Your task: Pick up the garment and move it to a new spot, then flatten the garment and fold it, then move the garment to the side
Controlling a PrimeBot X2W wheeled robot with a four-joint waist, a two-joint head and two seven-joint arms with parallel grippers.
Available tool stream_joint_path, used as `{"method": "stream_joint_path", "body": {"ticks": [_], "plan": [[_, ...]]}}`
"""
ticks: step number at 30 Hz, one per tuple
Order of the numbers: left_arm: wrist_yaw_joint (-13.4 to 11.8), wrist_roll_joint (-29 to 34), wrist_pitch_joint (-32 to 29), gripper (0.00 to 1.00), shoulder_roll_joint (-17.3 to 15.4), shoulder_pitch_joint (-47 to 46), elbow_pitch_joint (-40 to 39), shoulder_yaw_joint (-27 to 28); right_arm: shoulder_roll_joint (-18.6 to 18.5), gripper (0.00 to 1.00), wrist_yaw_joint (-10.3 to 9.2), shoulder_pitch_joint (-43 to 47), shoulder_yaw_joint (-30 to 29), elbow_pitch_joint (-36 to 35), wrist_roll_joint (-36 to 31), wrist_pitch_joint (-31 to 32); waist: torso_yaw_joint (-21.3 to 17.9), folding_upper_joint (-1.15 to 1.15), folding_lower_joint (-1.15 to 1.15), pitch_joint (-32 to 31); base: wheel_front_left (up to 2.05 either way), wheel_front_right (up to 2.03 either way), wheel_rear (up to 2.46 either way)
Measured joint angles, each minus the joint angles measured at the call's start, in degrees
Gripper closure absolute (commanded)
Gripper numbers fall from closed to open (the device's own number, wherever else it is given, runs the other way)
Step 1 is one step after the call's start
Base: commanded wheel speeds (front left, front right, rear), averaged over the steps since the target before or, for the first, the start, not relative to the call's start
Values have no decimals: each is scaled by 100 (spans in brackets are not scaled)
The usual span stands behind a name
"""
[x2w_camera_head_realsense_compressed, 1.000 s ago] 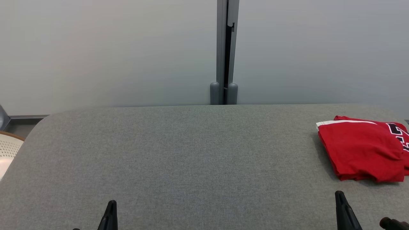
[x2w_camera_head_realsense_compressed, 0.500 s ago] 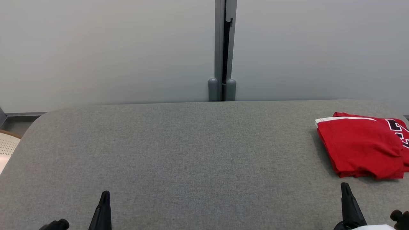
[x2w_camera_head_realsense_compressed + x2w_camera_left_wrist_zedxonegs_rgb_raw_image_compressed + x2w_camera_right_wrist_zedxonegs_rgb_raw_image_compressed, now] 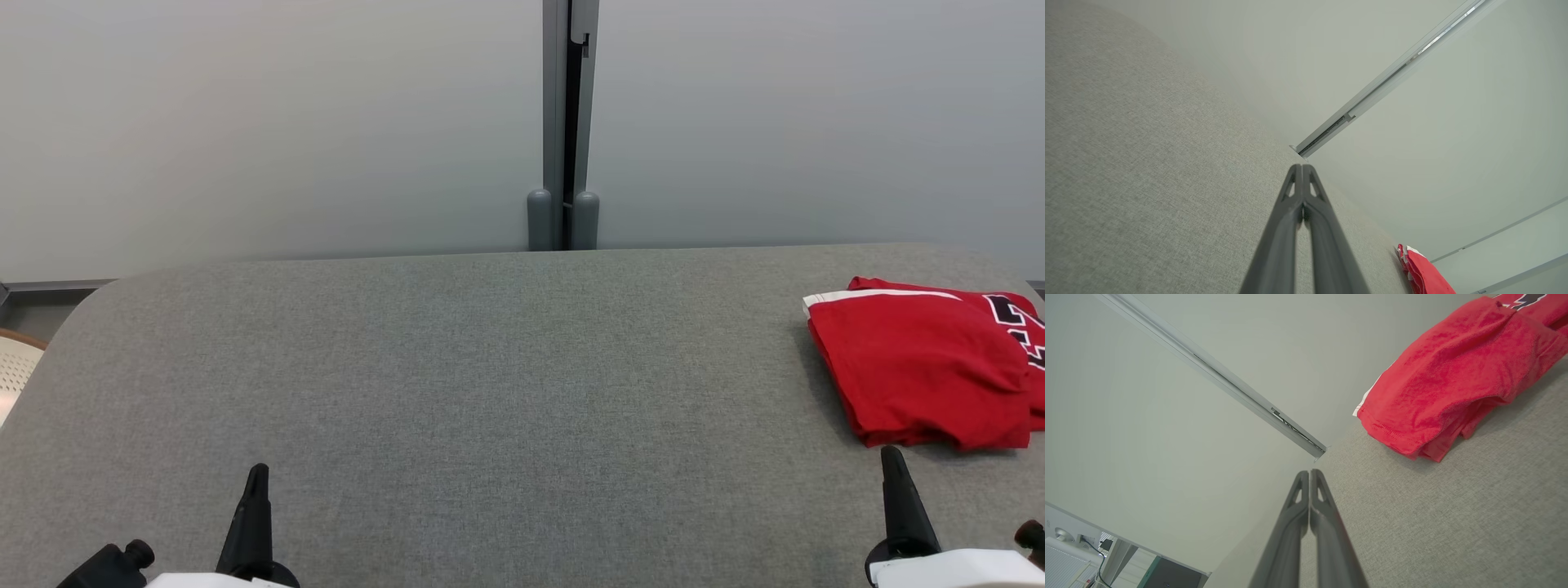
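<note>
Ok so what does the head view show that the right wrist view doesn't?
Head view's own: the left gripper at the lower left, shut, and a pale perforated object off the left end of the grey table. Right wrist view's own: a stitched hem close up with cloth layers under it, and a room corner beyond the wall panel. Shared: the folded red garment, the table, the wall post and the shut right gripper.

The red garment (image 3: pixel 922 367) ran off the head view's right edge, its black lettering (image 3: pixel 1020 322) cut short and unreadable. A pale perforated thing (image 3: pixel 15 369) was clipped at the left edge.
</note>
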State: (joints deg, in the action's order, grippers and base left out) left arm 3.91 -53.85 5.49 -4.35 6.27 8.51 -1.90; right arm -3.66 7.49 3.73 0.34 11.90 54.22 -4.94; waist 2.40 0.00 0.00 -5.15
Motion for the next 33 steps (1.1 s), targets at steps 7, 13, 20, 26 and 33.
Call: {"method": "stream_joint_path", "body": {"ticks": [7,13,20,26,33], "plan": [[35,-486,-104,100,-7,-122,71,64,-9,100,0,-106,-59,23,477,118,-22,0,0,49,0,0,0],[64,-889,-203,100,-11,-240,125,114,-11,100,0,-198,-118,36,857,214,-40,0,0,90,0,0,0],[109,-1336,-316,100,-14,-369,175,179,-13,100,0,-300,-165,55,1287,328,-62,0,0,139,0,0,0],[134,-1688,-404,100,-14,-464,227,229,-14,100,0,-385,-203,67,1622,408,-81,0,0,181,0,0,0],[166,-2014,-494,100,-13,-571,269,279,-14,100,0,-472,-258,87,1947,498,-100,0,0,222,0,0,0]]}}
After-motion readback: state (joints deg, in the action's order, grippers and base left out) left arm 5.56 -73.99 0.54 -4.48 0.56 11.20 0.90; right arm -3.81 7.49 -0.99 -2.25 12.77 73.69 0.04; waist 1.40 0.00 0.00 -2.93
